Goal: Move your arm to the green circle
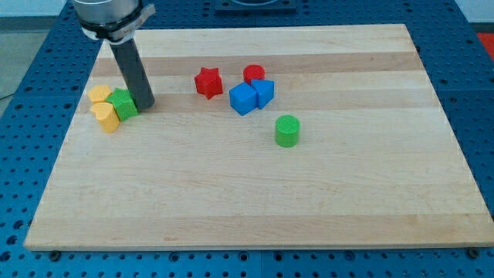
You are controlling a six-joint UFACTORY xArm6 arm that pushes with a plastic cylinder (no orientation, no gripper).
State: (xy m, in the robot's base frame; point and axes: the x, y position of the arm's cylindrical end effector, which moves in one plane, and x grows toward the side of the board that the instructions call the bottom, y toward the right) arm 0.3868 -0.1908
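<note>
The green circle (286,130) is a short green cylinder standing alone right of the board's middle. My tip (144,105) is at the view's left, touching or just right of a green block (123,103) of unclear shape. It is far to the left of the green circle. Two yellow blocks (99,94) (106,116) sit against that green block's left side.
A red star (208,82), a red cylinder (254,74) and two blue blocks (243,99) (263,92) cluster near the top middle, between my tip and the green circle. The wooden board (255,201) lies on a blue perforated table.
</note>
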